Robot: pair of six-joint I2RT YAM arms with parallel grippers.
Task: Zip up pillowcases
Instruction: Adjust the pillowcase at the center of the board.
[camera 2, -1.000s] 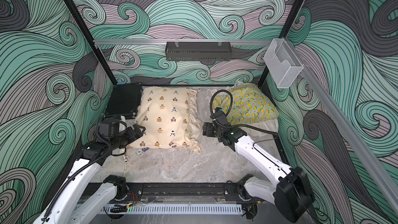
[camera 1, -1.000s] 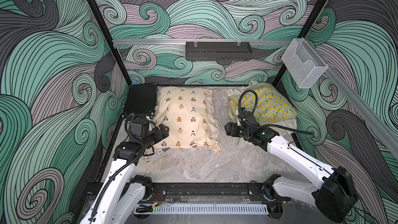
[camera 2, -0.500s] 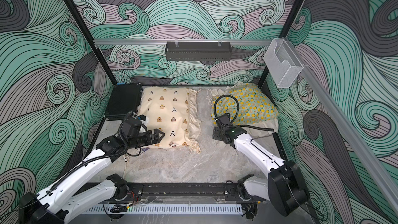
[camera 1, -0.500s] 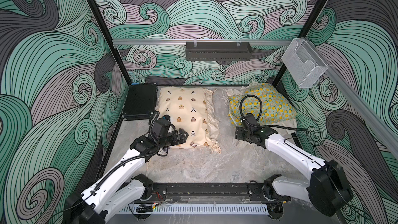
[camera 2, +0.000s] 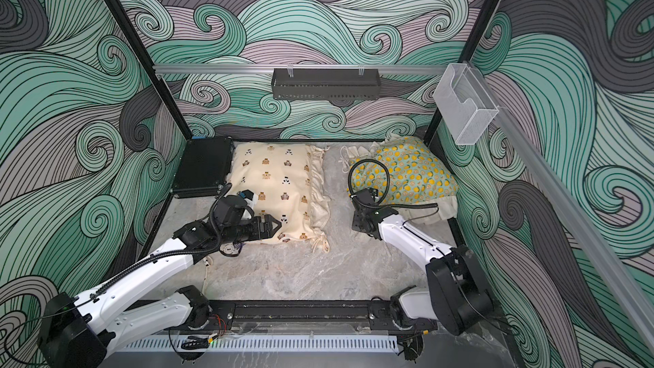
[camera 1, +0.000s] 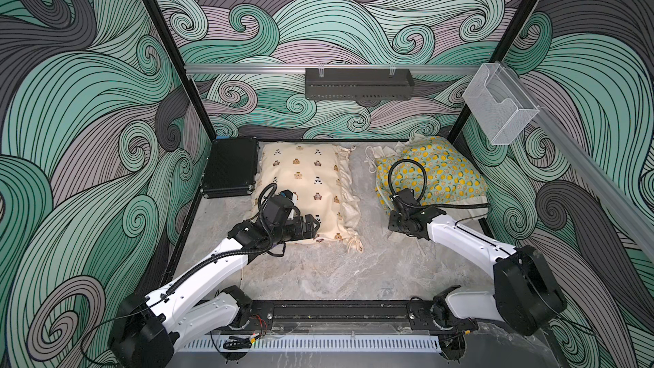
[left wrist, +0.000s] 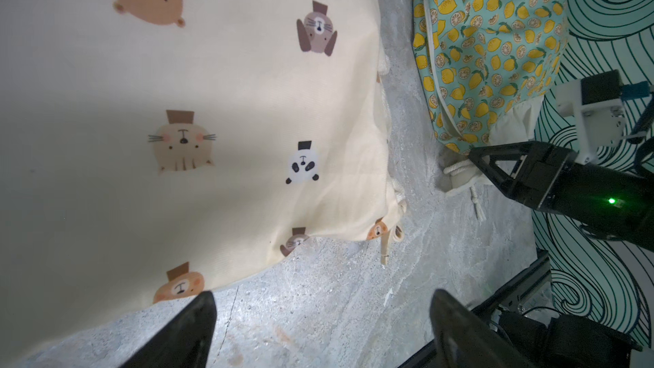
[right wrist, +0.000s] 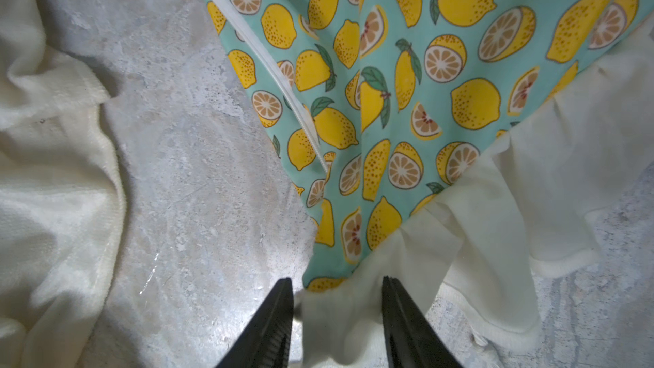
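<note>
With twelve o'clock toward the back wall, the grey marbled desk [camera 1: 318, 277] is bare at six o'clock, just ahead of the arms' base rail.

Toward nine o'clock, the left end effector [camera 1: 316, 229] hangs over the near edge of the cream stuffed pillowcase printed with small bears and pandas [camera 1: 304, 178]. Its jaws are spread wide and hold nothing, which the left wrist view [left wrist: 322, 299] also shows.

At three o'clock, the right end effector [right wrist: 336, 283] points down at the near corner of the teal stuffed pillowcase printed with yellow lemons [camera 1: 442, 175]. Its jaws are about half closed, and that pillowcase's cream ruffle [right wrist: 495, 207] is bunched between them. I cannot tell whether they actually pinch it. A white zipper line [right wrist: 279, 79] runs along the lemon fabric.

The cream pillowcase lies at eleven o'clock and the lemon one at one o'clock, with a strip of desk between them. A black ribbed hard case [camera 1: 230, 171] touches the cream pillowcase's side at ten o'clock.

On the back wall at twelve o'clock hangs a black perforated metal tray [camera 1: 357, 83]. A white metal-mesh holder [camera 1: 499, 115] hangs at two o'clock.
</note>
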